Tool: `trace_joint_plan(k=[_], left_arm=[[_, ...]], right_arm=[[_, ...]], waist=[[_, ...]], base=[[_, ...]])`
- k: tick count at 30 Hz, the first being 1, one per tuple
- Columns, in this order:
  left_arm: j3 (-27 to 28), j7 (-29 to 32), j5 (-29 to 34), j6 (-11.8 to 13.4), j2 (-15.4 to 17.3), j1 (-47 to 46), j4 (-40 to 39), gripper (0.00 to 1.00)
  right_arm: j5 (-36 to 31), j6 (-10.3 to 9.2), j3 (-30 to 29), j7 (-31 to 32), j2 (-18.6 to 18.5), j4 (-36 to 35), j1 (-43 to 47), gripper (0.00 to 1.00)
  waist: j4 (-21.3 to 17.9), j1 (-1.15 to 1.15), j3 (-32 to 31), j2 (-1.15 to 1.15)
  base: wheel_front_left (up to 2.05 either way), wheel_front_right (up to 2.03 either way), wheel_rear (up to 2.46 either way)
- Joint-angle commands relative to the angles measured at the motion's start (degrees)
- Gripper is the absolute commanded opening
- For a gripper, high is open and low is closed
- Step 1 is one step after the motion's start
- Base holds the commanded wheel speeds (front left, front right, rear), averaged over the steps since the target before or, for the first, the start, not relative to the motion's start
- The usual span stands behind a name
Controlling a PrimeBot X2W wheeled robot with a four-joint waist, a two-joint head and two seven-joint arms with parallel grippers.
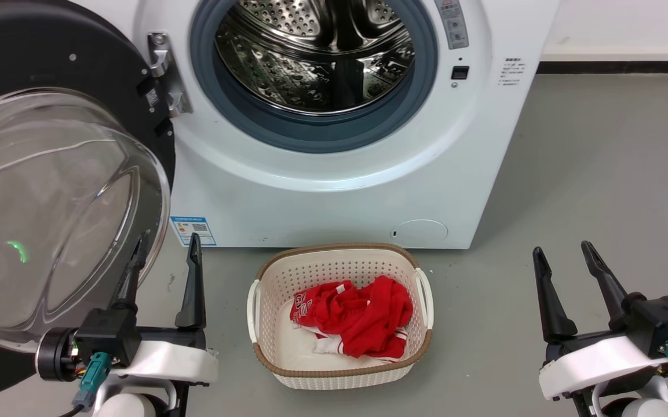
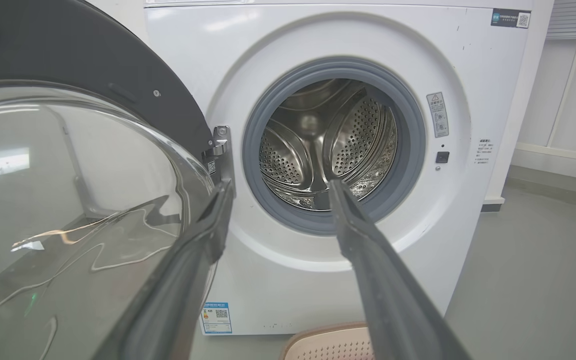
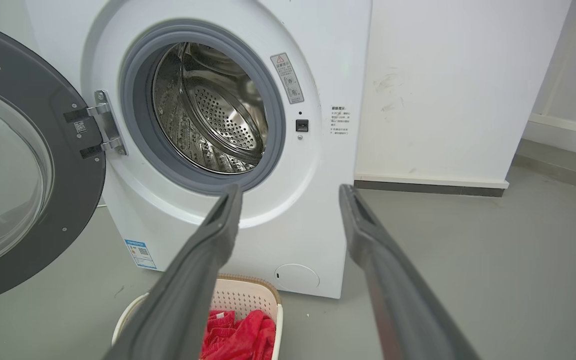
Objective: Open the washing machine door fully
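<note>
On the grey floor (image 1: 600,174), from left: one washing machine door (image 1: 50,58) standing wide open, the left tool (image 1: 168,238) spread open and empty just beside it, one washing machine (image 1: 339,202), one basket (image 1: 334,379) holding red cloth (image 1: 368,318), the right tool (image 1: 561,248) open, empty

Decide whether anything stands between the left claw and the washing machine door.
Nothing visible does: the open left claw sits right beside the clear bulging glass of the large round glossy black washing machine door; contact cannot be told.
</note>
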Motion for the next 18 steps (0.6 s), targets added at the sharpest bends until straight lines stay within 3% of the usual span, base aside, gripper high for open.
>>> trace_joint_plan(k=[1, 18], left_arm=[[0.4, -0.1, 0.8, 0.3, -0.5, -0.5, 0.1, 1.0], [3.4, -0.2, 3.6, -1.1, -2.4, 2.0, 0.3, 1.0]], right_arm=[[-0.3, -0.03, 0.0, 0.1, 0.1, -0.4, 0.4, 1.0], [-0.4, -0.04, -0.9, 0.2, 0.1, 0.0, 0.5, 1.0]], waist=[[-0.8, 0.0, 0.1, 0.0], [-1.3, 0.0, -0.1, 0.0]], base=[[0.0, 0.0, 0.0], [0.0, 0.0, 0.0]])
